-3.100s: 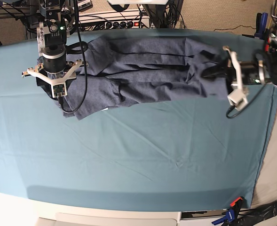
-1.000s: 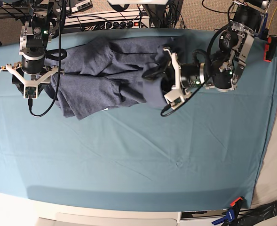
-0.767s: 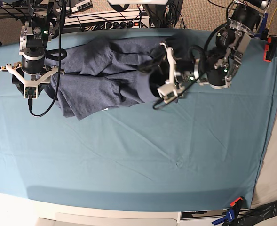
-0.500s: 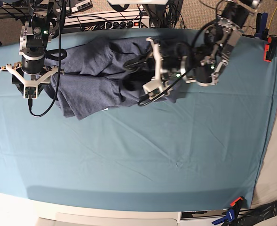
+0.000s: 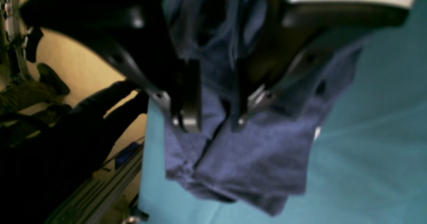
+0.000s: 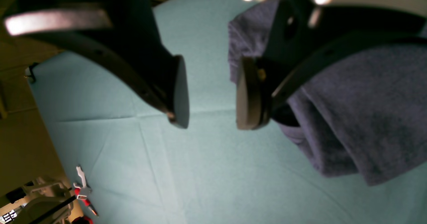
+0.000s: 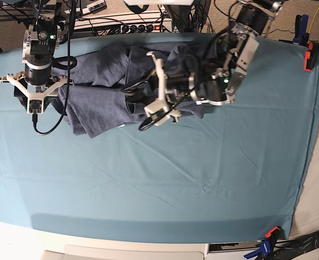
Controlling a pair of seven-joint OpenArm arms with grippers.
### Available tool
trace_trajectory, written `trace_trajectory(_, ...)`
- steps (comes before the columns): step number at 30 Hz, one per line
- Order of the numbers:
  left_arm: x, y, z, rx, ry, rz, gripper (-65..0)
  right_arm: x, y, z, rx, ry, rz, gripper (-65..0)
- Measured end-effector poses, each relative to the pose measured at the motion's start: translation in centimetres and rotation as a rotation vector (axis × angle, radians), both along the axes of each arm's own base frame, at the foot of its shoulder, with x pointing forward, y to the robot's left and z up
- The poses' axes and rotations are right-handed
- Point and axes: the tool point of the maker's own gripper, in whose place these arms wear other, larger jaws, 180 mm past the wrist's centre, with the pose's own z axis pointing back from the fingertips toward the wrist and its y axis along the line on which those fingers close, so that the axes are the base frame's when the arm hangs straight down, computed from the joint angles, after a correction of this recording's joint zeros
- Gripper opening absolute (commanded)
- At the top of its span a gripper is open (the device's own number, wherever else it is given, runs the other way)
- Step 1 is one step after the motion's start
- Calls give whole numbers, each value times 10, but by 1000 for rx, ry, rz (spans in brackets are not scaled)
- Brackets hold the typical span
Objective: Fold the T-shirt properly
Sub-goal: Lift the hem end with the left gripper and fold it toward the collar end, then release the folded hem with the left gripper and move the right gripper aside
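The blue-grey T-shirt point(image 7: 99, 103) lies bunched along the far side of the teal table cloth point(image 7: 175, 173). Its right part is lifted and doubled over toward the left. My left gripper point(image 7: 136, 98) hovers over the shirt's middle, partly open. In the left wrist view, T-shirt fabric point(image 5: 253, 157) runs between the gripper's point(image 5: 213, 124) fingers and hangs below them. My right gripper point(image 7: 34, 100) stands open just left of the shirt's left edge. The right wrist view shows bare cloth in that gripper's point(image 6: 210, 120) gap, with the T-shirt point(image 6: 367, 117) beside its right finger.
A power strip point(image 7: 143, 24) and cables sit behind the table's far edge. A red clamp point(image 7: 310, 54) grips the right edge and a blue-orange clamp point(image 7: 267, 244) the front right corner. A black cable point(image 7: 51, 127) loops down from the right arm.
My left gripper has travelled left over the shirt, carrying the shirt's right part with it so it folds over. The right arm has moved a little left and up.
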Motion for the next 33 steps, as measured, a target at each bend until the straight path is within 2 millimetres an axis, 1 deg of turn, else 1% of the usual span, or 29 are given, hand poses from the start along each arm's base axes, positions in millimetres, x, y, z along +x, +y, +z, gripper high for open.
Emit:
trace_trajectory(3, 10, 2, -1, 48, -45, 15, -480, 0, 0, 0, 0, 0, 0, -401)
trace_trajectory(5, 25, 10, -3, 90, -63, 64, -480, 0, 0, 0, 1, 0, 0, -401)
trace_trajectory(7, 43, 23, 0, 106, -70, 129, -480, 0, 0, 0, 0, 0, 0, -401)
trace_trajectory(9, 61, 43, 1, 130, -73, 197, -480, 0, 0, 0, 0, 0, 0, -401)
trace_trajectory(11, 73, 67, -1, 153, -63, 258, -480, 0, 0, 0, 0, 0, 0, -401)
trace_trajectory(13, 79, 91, -7, 190, -43, 297, -480, 0, 0, 0, 0, 1, 0, -401)
trace_trajectory(16, 86, 121, -8, 206, -26, 344, -480, -1, -1, -4, 3, 13, -3, -401)
trace_trajectory(17, 86, 131, -9, 213, -22, 361, -480, 0, -4, -11, 7, 28, -9, -400)
trace_trajectory(19, 83, 151, -17, 239, 1, 386, -480, 2, -12, -33, 28, 81, -35, -389)
trace_trajectory(21, 75, 165, -27, 268, 35, 393, -480, 11, -19, -55, 92, 106, -61, -352)
trace_trajectory(24, 60, 167, -40, 275, 79, 383, -480, 32, -29, -80, 192, 134, -79, -331)
trace_trajectory(25, 55, 167, -44, 275, 95, 382, -480, 39, -32, -85, 225, 136, -84, -330)
trace_trajectory(27, 45, 167, -53, 280, 124, 376, -480, 52, -38, -88, 269, 128, -98, -329)
trace_trajectory(29, 37, 166, -60, 284, 148, 370, -480, 65, -40, -85, 319, 95, -109, -329)
trace_trajectory(31, 30, 166, -64, 287, 162, 364, -480, 76, -38, -82, 379, 73, -108, -329)
trace_trajectory(33, 27, 166, -67, 288, 173, 362, -480, 81, -32, -84, 445, 97, -89, -329)
